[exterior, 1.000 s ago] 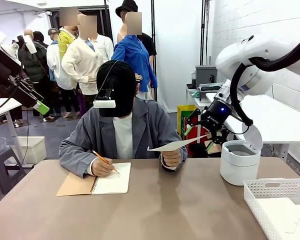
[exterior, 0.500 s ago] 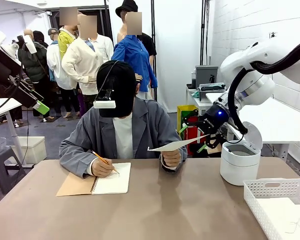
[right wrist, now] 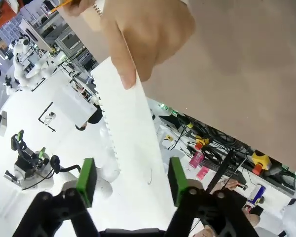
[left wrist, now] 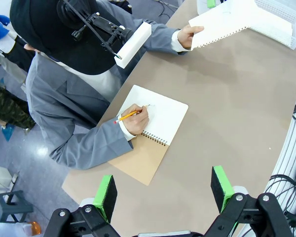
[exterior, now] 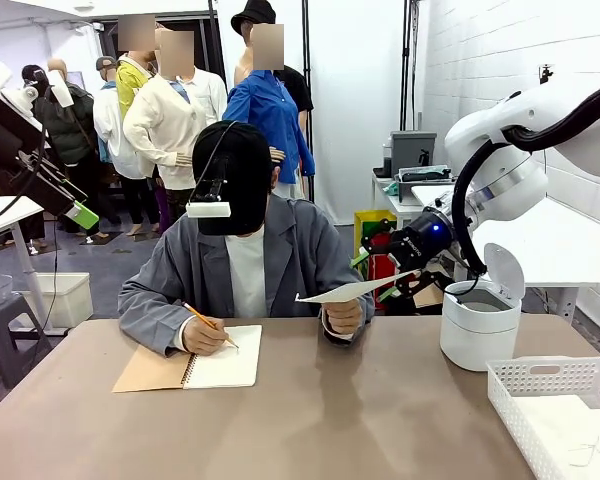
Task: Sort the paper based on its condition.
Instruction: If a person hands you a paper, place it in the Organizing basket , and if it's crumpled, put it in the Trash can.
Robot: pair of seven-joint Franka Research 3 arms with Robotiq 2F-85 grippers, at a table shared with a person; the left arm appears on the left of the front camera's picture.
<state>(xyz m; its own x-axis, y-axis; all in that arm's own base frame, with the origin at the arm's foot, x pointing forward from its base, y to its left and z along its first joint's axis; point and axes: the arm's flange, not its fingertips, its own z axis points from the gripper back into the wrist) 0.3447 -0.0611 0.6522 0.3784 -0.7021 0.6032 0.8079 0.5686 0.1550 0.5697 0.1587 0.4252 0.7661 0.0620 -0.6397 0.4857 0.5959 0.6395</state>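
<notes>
Paper first: a smooth white sheet of paper [exterior: 352,290] is held level above the table [exterior: 360,430] by the person's hand [exterior: 342,315], thumb on top, just right of centre in the front view. At the sheet's 3 o'clock end sits the right gripper [exterior: 378,277]. In its own wrist view the right gripper [right wrist: 130,170] has its green pads [right wrist: 86,180] spread, one on each side of the sheet [right wrist: 133,138], with a gap showing at both (so it straddles the sheet without clamping it).

The left gripper [left wrist: 163,177] hangs high over the table with its fingers [left wrist: 107,190] wide apart and nothing between them; in the front view it is at 9 o'clock, well apart from the sheet.

From the sheet, a spiral notebook [exterior: 195,368] lies open at 8 o'clock, and the person's other hand [exterior: 202,335] rests a pencil [exterior: 208,322] on it. A white bin [exterior: 477,340] with its lid up stands at 3 o'clock, and a white basket [exterior: 540,372] at 4 o'clock holds flat sheets [exterior: 570,422].
</notes>
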